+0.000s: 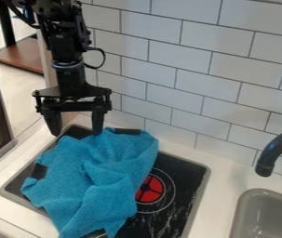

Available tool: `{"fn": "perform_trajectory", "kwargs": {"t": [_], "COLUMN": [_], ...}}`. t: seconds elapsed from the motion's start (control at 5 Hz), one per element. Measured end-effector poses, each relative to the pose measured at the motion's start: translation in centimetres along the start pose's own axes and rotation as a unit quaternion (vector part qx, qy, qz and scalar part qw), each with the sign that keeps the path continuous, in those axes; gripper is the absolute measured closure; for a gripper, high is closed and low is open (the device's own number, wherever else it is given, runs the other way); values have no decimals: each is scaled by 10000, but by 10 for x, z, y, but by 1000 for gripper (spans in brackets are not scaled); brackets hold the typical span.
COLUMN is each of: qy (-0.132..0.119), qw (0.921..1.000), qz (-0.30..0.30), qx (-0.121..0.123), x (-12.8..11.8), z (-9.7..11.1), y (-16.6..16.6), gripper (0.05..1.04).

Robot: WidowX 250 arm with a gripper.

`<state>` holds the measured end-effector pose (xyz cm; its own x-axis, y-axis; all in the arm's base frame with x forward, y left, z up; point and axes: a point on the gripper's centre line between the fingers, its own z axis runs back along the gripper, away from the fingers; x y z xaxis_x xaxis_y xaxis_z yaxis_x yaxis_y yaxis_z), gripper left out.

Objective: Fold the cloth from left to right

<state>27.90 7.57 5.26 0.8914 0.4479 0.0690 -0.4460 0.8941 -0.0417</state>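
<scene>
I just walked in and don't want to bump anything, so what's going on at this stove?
A robot arm is there to fold the blue cloth from left to right. Its claw hangs open by the cloth's far edge, with nothing gripped. The cloth lies rumpled across the stovetop, not neatly folded.

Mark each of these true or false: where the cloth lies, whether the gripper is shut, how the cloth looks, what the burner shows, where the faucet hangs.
1. The blue cloth lies partly over the stovetop. True.
2. The gripper is shut. False: the gripper is open, its fingers apart.
3. The cloth is folded flat and neat. False: it is rumpled.
4. A red burner shows beside the cloth. True.
5. The faucet hangs over the stovetop. False: the faucet is by the sink.
</scene>
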Motion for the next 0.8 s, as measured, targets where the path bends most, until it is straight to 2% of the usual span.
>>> {"fn": "perform_trajectory", "kwargs": {"t": [0.4, 0.6, 0.8], "qy": [150, 260, 208], "qw": [9997, 9976, 9971], "qz": [173, 640, 732], "qx": [-16, -106, -95], "x": [-9, -18, -24], "z": [-11, -20, -26], "y": [12, 40, 57], "gripper": [84, 84, 84]}}
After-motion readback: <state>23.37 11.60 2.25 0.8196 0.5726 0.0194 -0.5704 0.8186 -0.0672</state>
